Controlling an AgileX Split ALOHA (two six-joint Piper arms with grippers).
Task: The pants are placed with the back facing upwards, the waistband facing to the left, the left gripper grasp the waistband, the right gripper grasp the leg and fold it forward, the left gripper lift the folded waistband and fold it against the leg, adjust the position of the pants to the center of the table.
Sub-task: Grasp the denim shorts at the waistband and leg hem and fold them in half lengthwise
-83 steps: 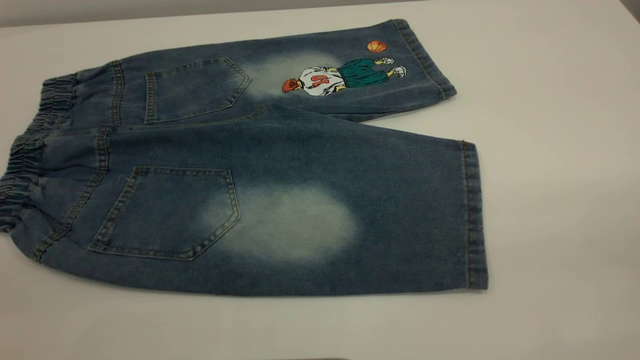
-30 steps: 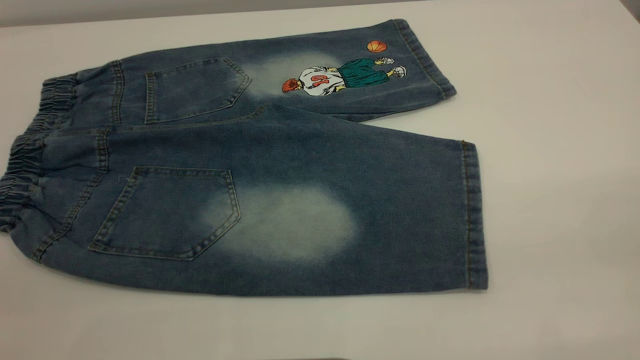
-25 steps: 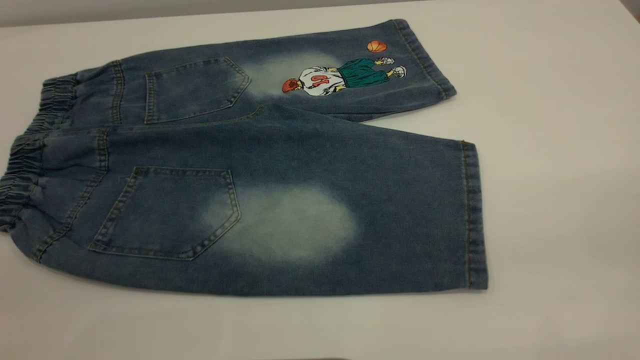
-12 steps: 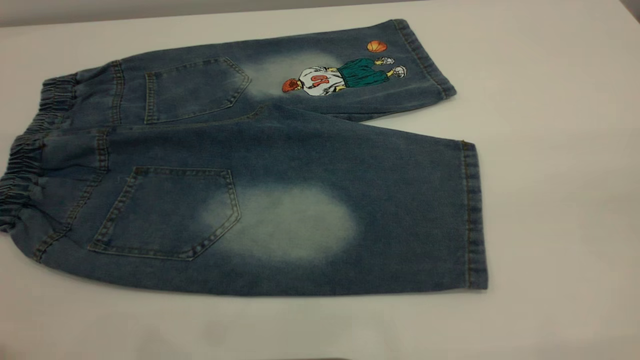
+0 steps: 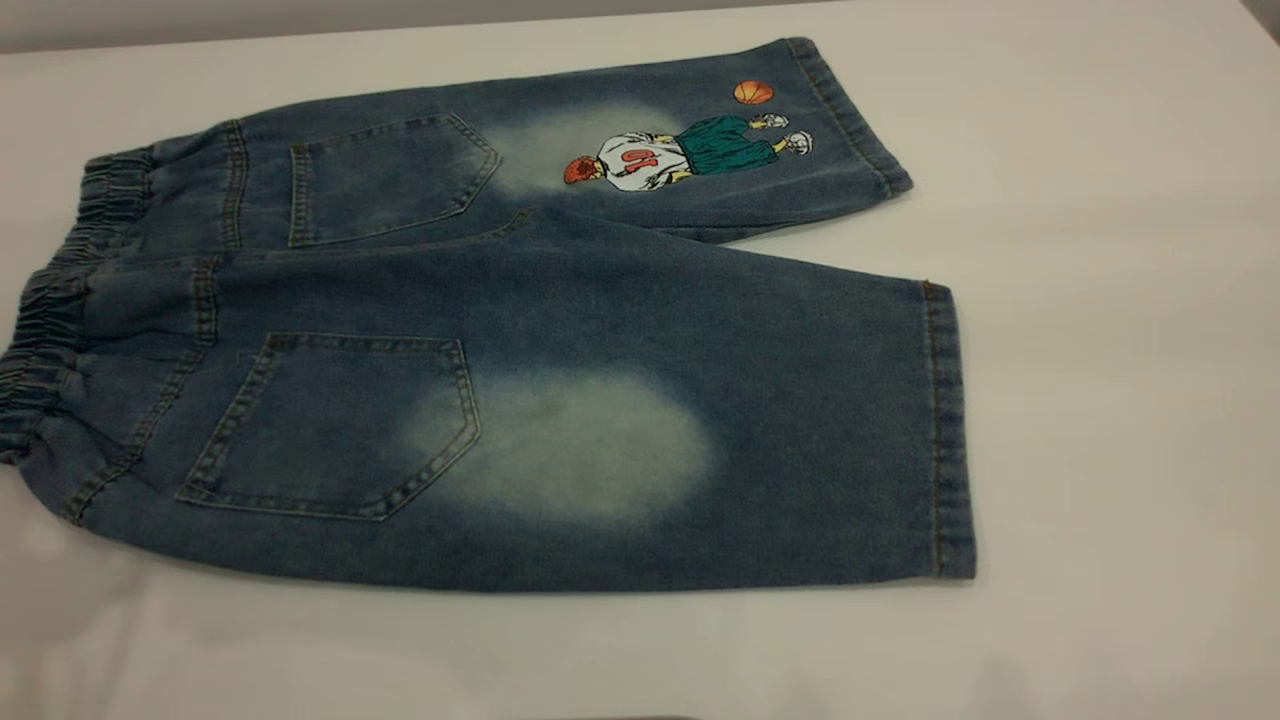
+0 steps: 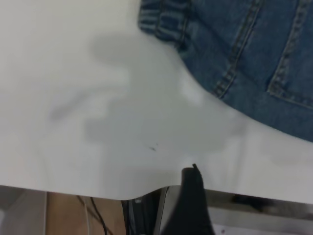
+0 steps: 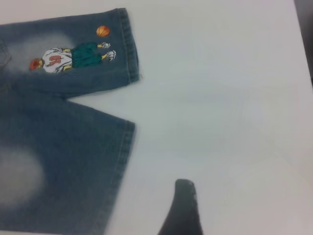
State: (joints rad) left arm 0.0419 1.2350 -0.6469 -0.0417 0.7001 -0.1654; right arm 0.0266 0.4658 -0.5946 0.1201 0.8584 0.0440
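We've got the denim shorts (image 5: pixel 520 330) flat on the table (image 5: pixel 1100 300), pockets up, waistband (image 5: pixel 45 330) left, ready for folding. Left claw (image 6: pixel 193 205) hangs near that waistband, right claw (image 7: pixel 181 210) off the plain leg (image 5: pixel 800 430); can't tell how wide either is.

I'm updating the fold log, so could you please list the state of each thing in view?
Blue denim pants: spread flat, unfolded, back pockets up.
Puckered elastic waistband: at the exterior view's left, ungrasped.
Plain leg: flat, hem unlifted.
White table: bearing the pants.
Black left gripper: off the cloth, near the waistband corner.
Black right gripper: over bare table beyond the hems.
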